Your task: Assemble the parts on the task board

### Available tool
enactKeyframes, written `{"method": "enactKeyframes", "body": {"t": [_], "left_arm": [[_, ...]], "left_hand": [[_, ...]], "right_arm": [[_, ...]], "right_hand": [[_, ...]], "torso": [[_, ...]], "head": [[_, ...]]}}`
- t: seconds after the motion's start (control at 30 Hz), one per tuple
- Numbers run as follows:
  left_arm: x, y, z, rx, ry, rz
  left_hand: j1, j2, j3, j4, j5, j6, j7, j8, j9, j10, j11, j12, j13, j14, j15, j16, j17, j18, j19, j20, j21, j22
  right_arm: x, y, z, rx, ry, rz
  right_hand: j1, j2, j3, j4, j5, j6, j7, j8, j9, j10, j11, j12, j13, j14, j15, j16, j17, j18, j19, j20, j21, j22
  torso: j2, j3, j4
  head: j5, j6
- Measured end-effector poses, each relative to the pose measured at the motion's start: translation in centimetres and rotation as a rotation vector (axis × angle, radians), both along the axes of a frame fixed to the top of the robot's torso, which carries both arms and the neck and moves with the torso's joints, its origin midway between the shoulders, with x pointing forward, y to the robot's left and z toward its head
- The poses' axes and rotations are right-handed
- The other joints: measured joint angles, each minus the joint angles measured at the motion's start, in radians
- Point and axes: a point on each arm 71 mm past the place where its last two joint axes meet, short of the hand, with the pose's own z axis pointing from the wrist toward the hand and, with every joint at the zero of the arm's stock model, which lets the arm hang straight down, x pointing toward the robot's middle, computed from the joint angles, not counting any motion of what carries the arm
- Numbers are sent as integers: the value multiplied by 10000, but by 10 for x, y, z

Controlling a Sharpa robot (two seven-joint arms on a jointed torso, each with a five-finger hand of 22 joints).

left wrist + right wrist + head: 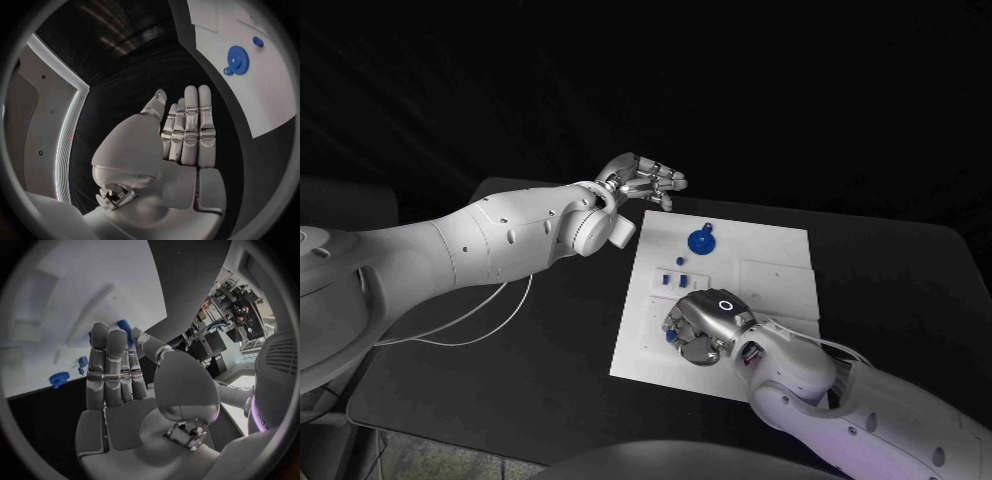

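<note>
The white task board (747, 275) lies in the middle of the black table. A blue gear (701, 240) sits at its far left, with small blue parts (679, 271) just nearer; the gear (238, 58) also appears in the left wrist view. My right hand (705, 325) is low over the board's near left part. Its thumb and a finger pinch a blue part (124, 327), seen under the fingers (672, 338) in the head view. My left hand (643, 181) hovers beyond the board's far left corner, fingers straight (190, 127), holding nothing.
A raised white block (776, 275) stands on the board's right half. A white cable (473, 320) loops over the table under my left arm. Bare black table lies to the right of the board.
</note>
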Motion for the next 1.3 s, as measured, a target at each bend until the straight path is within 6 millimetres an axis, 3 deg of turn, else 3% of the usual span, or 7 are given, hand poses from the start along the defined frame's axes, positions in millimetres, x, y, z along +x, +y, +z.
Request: {"method": "enactKeyframes", "body": {"t": [0.23,0.6,0.83,1.03,1.1,1.17,1.3], "left_arm": [[0,0,0,3,4,5],[0,1,0,7,14,6],[0,2,0,20,22,31],[0,3,0,26,28,43],[0,3,0,28,29,47],[0,4,-1,31,33,55],[0,5,-2,41,56,79]], "left_hand": [[0,0,0,0,0,-35,36,0,0,0,0,0,0,0,0,0,0,0,0,0,0,0],[0,0,0,0,0,-35,35,0,0,0,0,0,0,0,0,0,0,0,0,0,0,0],[0,0,0,0,0,-35,35,0,0,-39,39,0,0,0,0,0,-8,0,0,0,0,0],[0,0,0,0,0,-35,36,0,0,-39,38,0,0,0,0,0,-9,0,0,0,0,0],[0,0,0,0,0,-36,35,0,0,-38,38,0,0,0,0,0,-8,1,0,0,0,0],[0,0,0,0,0,-35,35,0,0,-38,38,0,0,0,0,0,-8,0,0,0,0,0],[0,0,0,0,0,-35,35,0,0,-38,38,0,0,0,0,0,-8,0,0,0,0,0]], "right_arm": [[-1,-1,-3,53,152,-25],[-1,-5,-1,373,169,-177],[-4,-11,5,850,142,-298],[-1,-21,19,1468,138,-528],[4,-27,27,1736,156,-728],[12,-38,36,2056,199,-1073],[30,-66,46,2422,515,-1911]], "right_hand": [[-256,-307,-218,162,1,-437,112,55,-281,-900,280,6,-32,-23,162,0,-1,62,19,93,-132,-192],[-131,-837,-426,457,0,-818,140,18,-374,-1624,468,6,-31,-133,270,0,-20,287,37,258,-294,-374],[153,-1165,-1450,803,0,-1465,113,18,-389,-2612,720,7,-31,-248,468,1,-158,327,32,469,-526,-656],[371,-1195,-1873,1295,0,-1495,111,18,-389,-2621,729,6,-30,-251,470,1,-281,431,18,488,-609,-931],[360,-1042,-1833,1444,0,-1490,116,18,-389,-2260,598,151,-21,-251,470,55,-288,431,18,488,-609,-950],[180,-685,-1673,1605,0,-1291,192,53,-363,-1394,370,435,32,-180,401,56,-288,432,18,488,-575,-950],[-153,-349,-1746,1703,0,-354,-174,369,-27,81,-148,906,259,-124,77,117,-277,405,35,282,-444,-950]], "torso": [[1,1,-2],[4,12,-8],[5,13,-13],[0,13,-18],[-1,13,-19],[-5,12,-19],[-33,15,-24]], "head": [[9,4],[10,21],[-58,82],[-124,153],[-163,180],[-247,213],[-522,324]]}}
